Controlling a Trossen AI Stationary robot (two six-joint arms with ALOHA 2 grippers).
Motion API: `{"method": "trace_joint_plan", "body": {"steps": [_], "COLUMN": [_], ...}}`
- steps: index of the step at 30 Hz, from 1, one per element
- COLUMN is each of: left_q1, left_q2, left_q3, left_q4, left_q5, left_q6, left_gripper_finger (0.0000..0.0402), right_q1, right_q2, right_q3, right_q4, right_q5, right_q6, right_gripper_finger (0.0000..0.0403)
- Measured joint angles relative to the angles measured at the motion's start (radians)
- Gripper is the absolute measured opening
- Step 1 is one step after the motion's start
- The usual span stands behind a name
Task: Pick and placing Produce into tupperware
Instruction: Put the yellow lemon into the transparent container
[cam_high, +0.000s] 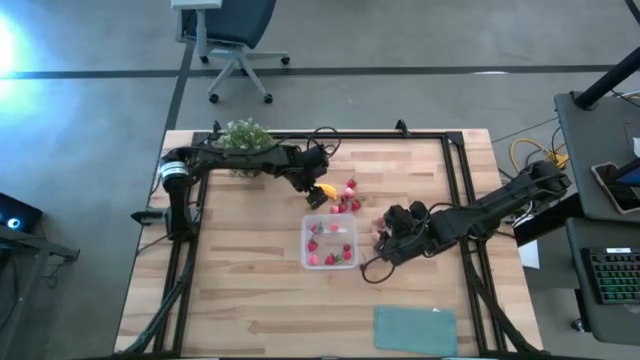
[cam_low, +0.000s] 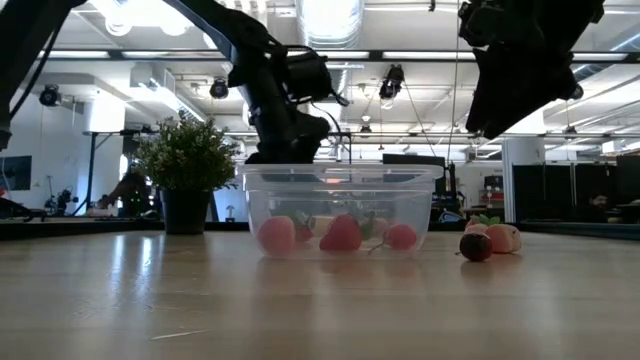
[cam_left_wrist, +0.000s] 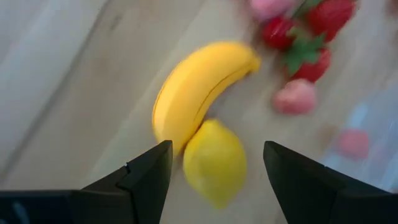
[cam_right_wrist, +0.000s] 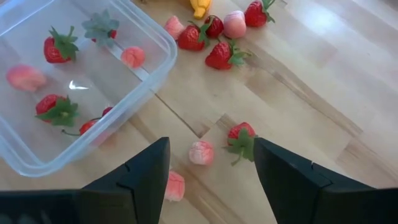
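Note:
The clear tupperware (cam_high: 330, 243) sits mid-table with several red and pink berries in it, seen also in the low view as the tupperware (cam_low: 340, 210). My left gripper (cam_left_wrist: 217, 149) is open just beyond its far side, one finger on either side of the yellow lemon (cam_left_wrist: 214, 163), which lies against the banana (cam_left_wrist: 199, 87). More berries (cam_high: 347, 197) lie to the right of the banana. My right gripper (cam_right_wrist: 210, 146) is open, above the table to the right of the tupperware (cam_right_wrist: 74, 81), over a pink berry (cam_right_wrist: 201, 152) and a red strawberry (cam_right_wrist: 241, 138).
A potted plant (cam_high: 245, 137) stands at the far edge beside the left arm. A flat teal rectangle (cam_high: 415, 328) lies near the near right corner. Black frame rails (cam_high: 455, 190) run along the table's sides. Another pink berry (cam_right_wrist: 175, 185) lies close under the right gripper.

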Motion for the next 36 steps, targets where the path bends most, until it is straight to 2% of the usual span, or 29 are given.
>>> {"method": "trace_joint_plan", "body": {"steps": [4,24,36], "left_q1": [-0.007,-0.040,-0.043], "left_q2": [-0.002,0.064,0.081], "left_q3": [0.004,-0.004,-0.009], "left_q4": [-0.036,-0.026,0.025], "left_q5": [-0.007,-0.029,-0.049], "left_q6": [-0.041,-0.036,-0.037], "left_gripper_finger": [0.0238,0.0238,0.0238], "right_q1": [0.000,0.000,0.000], "right_q2": [0.000,0.000,0.000], "right_q3": [-0.001,-0.003,-0.003], "right_q4": [0.000,-0.008,-0.012], "right_q5": [-0.001,-0.012,-0.011], "right_q6": [0.001,0.078,0.077], "right_gripper_finger": [0.0224,0.0224,0.0224]}}
